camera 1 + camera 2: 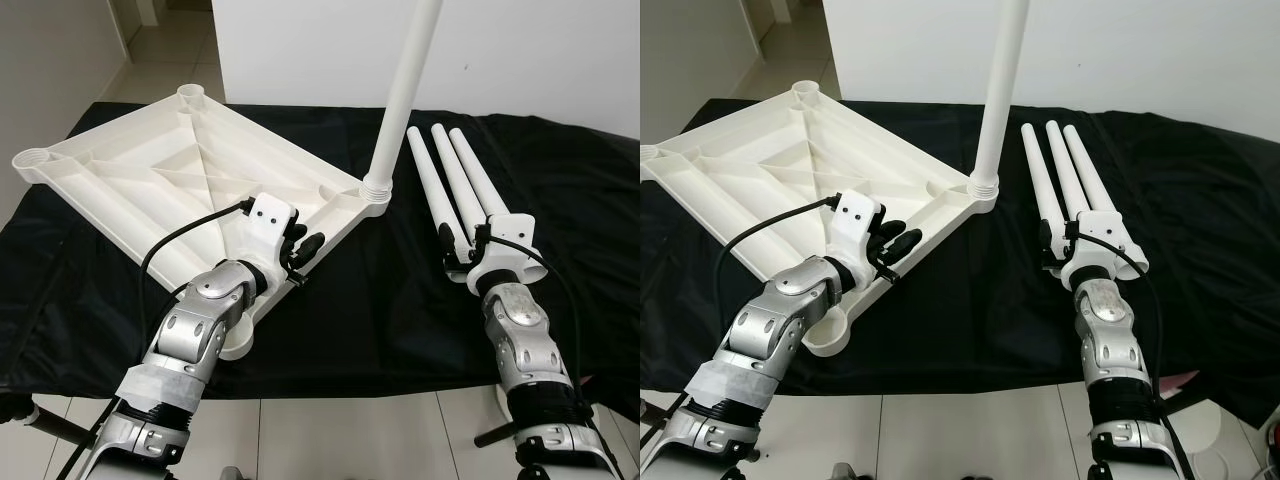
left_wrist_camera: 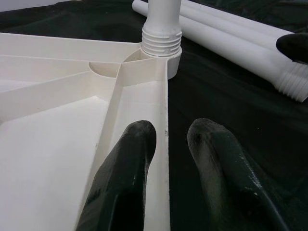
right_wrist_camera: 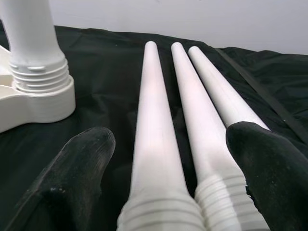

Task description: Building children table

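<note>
Both grippers at an upturned white tabletop (image 1: 150, 170) on a black-covered worktop (image 1: 400, 300).

Nearest, the left gripper (image 2: 168, 144) straddles the tabletop's near edge, fingers slightly apart, one inside the rim and one outside, gripping nothing firmly. Right of the tabletop, the right gripper (image 3: 171, 159) spreads wide around two of three loose legs (image 1: 455, 175). Farther back, one leg (image 1: 405, 90) stands upright in the tabletop's corner socket.

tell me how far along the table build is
Done: one leg stands screwed into a corner socket of the upturned tabletop. In hand: the left gripper straddles the tabletop's edge; the open right gripper brackets two of the three loose legs. Left: those three legs.
</note>
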